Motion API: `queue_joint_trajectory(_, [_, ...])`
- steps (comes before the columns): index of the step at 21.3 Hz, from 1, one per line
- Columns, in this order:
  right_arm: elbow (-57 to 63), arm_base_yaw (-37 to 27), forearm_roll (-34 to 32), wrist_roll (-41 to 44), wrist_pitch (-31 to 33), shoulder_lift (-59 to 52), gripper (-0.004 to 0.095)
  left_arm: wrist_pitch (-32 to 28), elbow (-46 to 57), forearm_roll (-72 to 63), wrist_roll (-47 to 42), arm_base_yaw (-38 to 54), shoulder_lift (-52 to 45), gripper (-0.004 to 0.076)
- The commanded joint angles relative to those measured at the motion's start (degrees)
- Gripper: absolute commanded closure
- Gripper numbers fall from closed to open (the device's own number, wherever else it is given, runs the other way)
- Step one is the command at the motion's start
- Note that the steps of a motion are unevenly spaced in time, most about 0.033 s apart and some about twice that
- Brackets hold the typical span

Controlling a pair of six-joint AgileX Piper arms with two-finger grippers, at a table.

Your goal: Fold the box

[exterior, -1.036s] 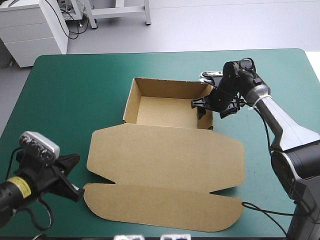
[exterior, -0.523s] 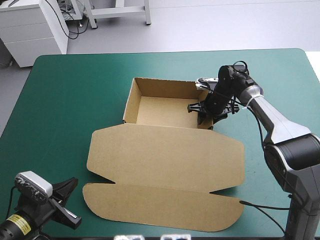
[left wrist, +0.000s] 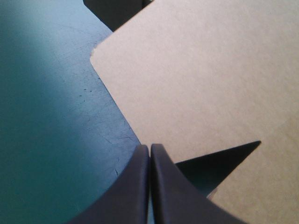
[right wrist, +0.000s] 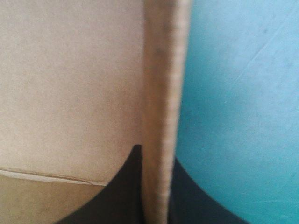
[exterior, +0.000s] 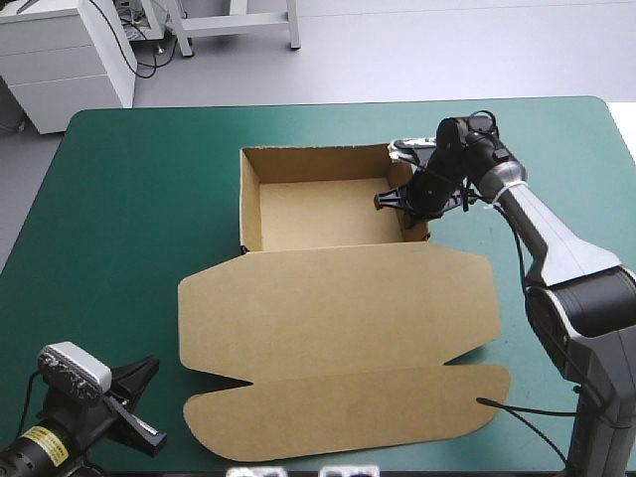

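The brown box point(exterior: 318, 214) is an open tray at the back of the table, its lid point(exterior: 338, 308) lying flat toward the front with a front flap. My right gripper point(exterior: 412, 199) straddles the tray's right wall. In the right wrist view the wall's edge point(right wrist: 161, 93) runs between the black fingers of that gripper point(right wrist: 156, 154), which is shut on it. My left gripper point(exterior: 147, 402) sits low at the table's front left corner, shut and holding nothing. In the left wrist view that gripper point(left wrist: 149, 148) points at the lid's rounded corner point(left wrist: 201, 84), just short of it.
Teal-green cover point(exterior: 139, 199) lies bare to the left of and behind the box. The lid's front flap point(exterior: 348, 412) reaches close to the table's front edge. A white cabinet point(exterior: 60, 60) stands beyond the far left corner.
My right gripper has shut on the tray's right wall. The box has turned a little, its tray's left corner going left and its front flap right. The left arm has sunk toward the front corner.
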Motion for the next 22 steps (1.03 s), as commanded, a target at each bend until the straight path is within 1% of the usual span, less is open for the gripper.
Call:
queue_joint_trajectory(1, [-7.95, -3.3, -1.51, -1.42, 0.64, -7.84, 0.0927, -4.14, -1.32, -0.24, -0.47, -0.38, 0.54, 0.0731])
queue_joint_trajectory(2, [-9.81, -4.47, -3.37, -1.42, 0.64, -8.6, 0.0927, -4.14, -1.32, -0.24, -0.47, -0.38, 0.54, 0.0731])
queue_joint_trajectory(3, [-13.47, -7.22, -8.25, -1.42, 0.64, -10.23, 0.0927, -4.14, -1.32, -0.24, -0.47, -0.38, 0.54, 0.0731])
queue_joint_trajectory(4, [-15.07, -8.85, -11.72, -1.42, 0.64, -10.94, 0.0927, -4.14, -1.32, -0.24, -0.47, -0.38, 0.54, 0.0731])
queue_joint_trajectory(5, [-17.54, -12.02, -17.14, -1.2, 0.64, -11.88, 0.0927, -4.14, -1.32, -0.24, -0.47, -0.38, 0.54, 0.0731])
queue_joint_trajectory(7, [-19.78, -17.05, -23.56, -1.2, 0.64, -12.23, 0.0927, -4.14, -1.32, -0.24, -0.47, -0.38, 0.54, 0.0731])
queue_joint_trajectory(8, [-19.9, -19.41, -24.95, -1.2, 0.64, -12.23, 0.0927, -4.14, -1.32, -0.24, -0.47, -0.38, 0.54, 0.0731])
queue_joint_trajectory(10, [-19.68, -26.0, -25.36, -1.47, 0.64, -11.28, 0.0927, -4.14, -1.32, -0.24, -0.47, -0.38, 0.54, 0.0731])
queue_joint_trajectory(12, [-19.68, -30.55, -25.36, -1.68, 0.64, -9.25, 0.0927, -3.63, -1.32, -0.24, -0.47, -0.38, 0.54, 0.0731])
queue_joint_trajectory(14, [-19.68, -33.79, -25.1, -1.68, 0.64, -6.63, 0.0927, -2.88, -1.32, -0.24, -0.47, -0.38, 0.54, 0.0731])
queue_joint_trajectory(16, [-19.68, -36.01, -24.03, -1.68, 0.64, -3.81, 0.0927, -2.98, -1.32, -0.24, -1.34, -0.38, 0.54, 0.0731])
queue_joint_trajectory(22, [-19.68, -37.04, -24.37, -1.68, 0.64, 2.15, 0.0927, -2.98, -1.32, -0.02, -1.34, -0.38, 0.54, 0.0731])
